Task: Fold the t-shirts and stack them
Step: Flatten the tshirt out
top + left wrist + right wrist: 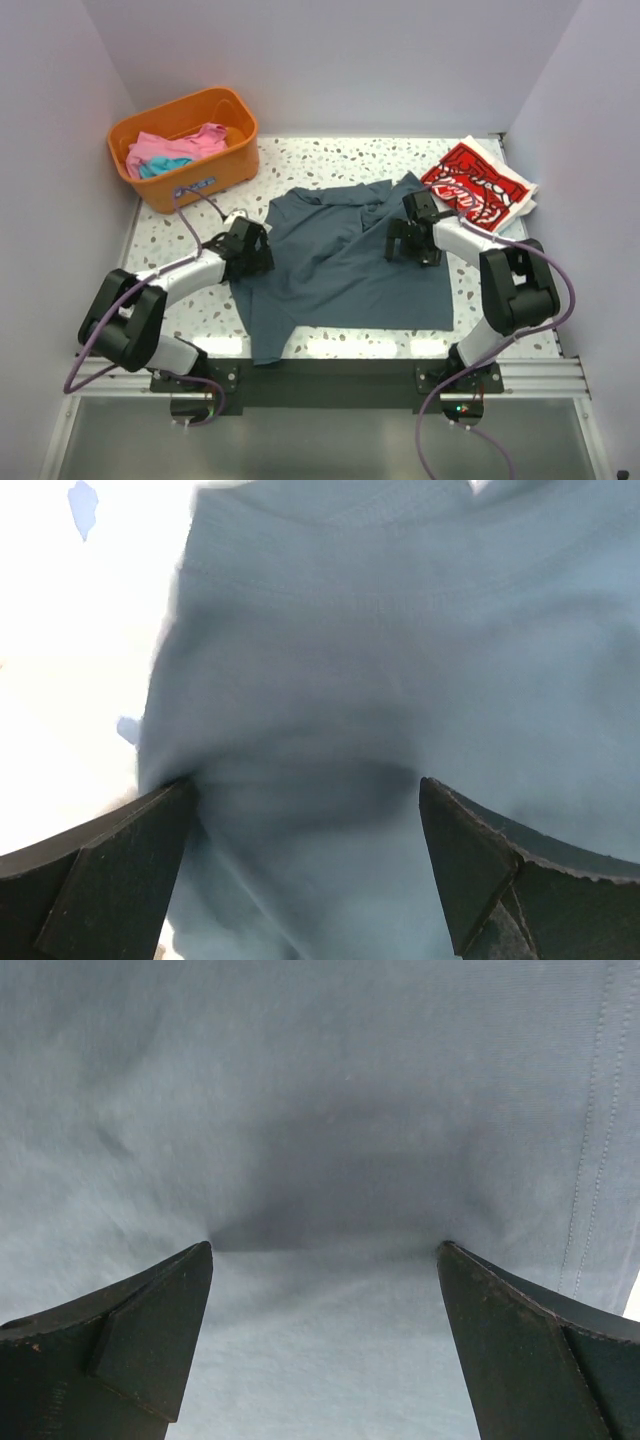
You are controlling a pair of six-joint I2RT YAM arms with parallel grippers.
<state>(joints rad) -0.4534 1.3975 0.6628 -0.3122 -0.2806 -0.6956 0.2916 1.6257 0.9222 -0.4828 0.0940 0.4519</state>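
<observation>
Left gripper [257, 255] down on the slate-blue t-shirt [340, 275], jaws spread; right gripper [411, 251] pressing it too, jaws wide apart

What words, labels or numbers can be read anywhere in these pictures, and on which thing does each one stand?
White script lettering on the red t-shirt: too small and distorted to read.
Small label on the front wall of the orange basket: too small to read.
The slate-blue t-shirt: no text shows on it in any view.
So no text can be quoted.
</observation>
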